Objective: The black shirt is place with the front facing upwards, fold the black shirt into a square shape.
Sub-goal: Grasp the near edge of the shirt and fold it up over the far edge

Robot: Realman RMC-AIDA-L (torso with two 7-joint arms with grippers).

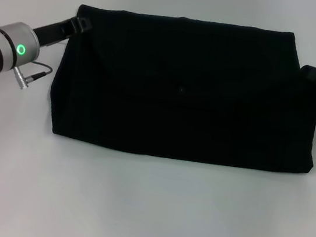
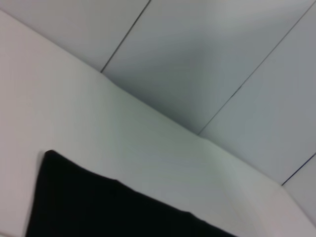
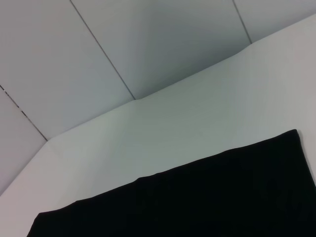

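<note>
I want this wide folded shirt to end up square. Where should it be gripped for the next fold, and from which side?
Probably at a short end. The black shirt lies as a wide rectangle, so one end would need to fold across. The left tool is already at the far left corner and the right tool at the far right edge; either could pinch its end from outside, low along the table.

You see the black shirt point(image 1: 186, 87) folded on the table point(image 1: 145, 211), nearer its far edge. The left gripper point(image 1: 80, 24) sits at its far-left corner, the right gripper point(image 1: 314, 74) at its right edge.
</note>
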